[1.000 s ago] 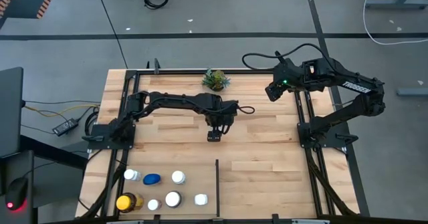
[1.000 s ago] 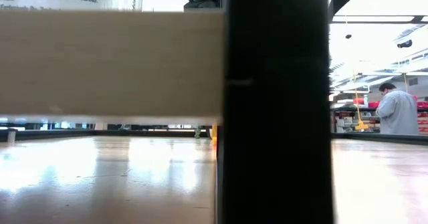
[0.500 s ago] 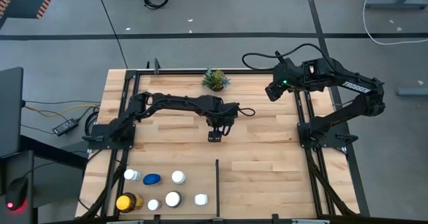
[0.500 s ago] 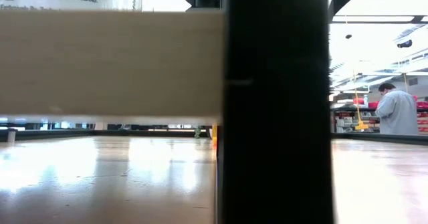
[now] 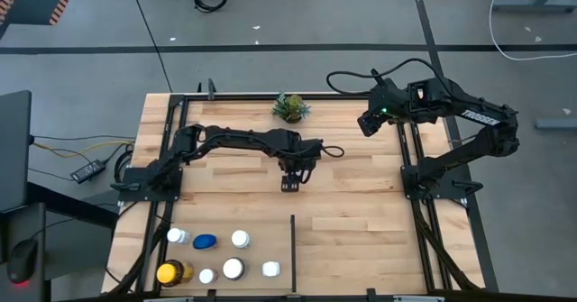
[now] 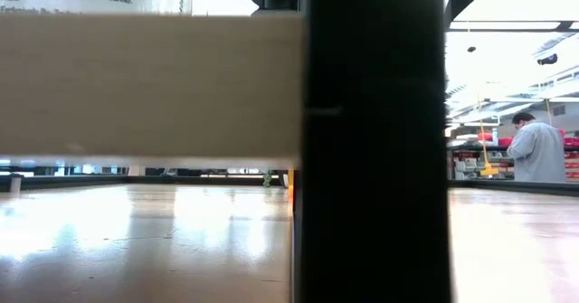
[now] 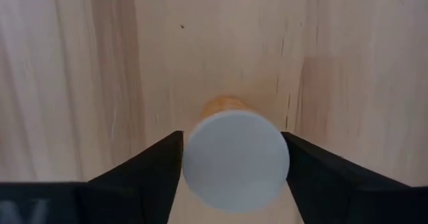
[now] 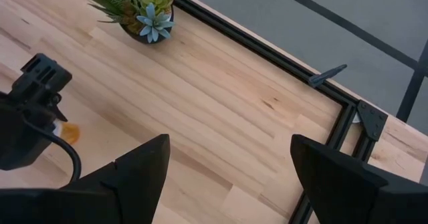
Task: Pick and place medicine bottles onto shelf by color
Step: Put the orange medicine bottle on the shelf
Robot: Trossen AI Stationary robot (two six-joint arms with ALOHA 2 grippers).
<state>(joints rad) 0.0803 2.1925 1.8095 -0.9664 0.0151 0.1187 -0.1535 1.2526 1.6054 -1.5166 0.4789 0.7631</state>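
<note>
While the right gripper (image 8: 227,177) waits spread open and empty near the table's far right corner, the left gripper (image 7: 234,164) hangs mid-table, fingers straddling an upright orange bottle (image 7: 235,158) with a white cap, apparently clamped on it, well short of the shelf (image 5: 352,230) nearer the front.

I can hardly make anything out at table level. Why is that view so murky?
In the low view a dark post and a pale wooden board sit close to the lens and block most of it; the tabletop below shines with glare; the bright room beyond looks washed out.
</note>
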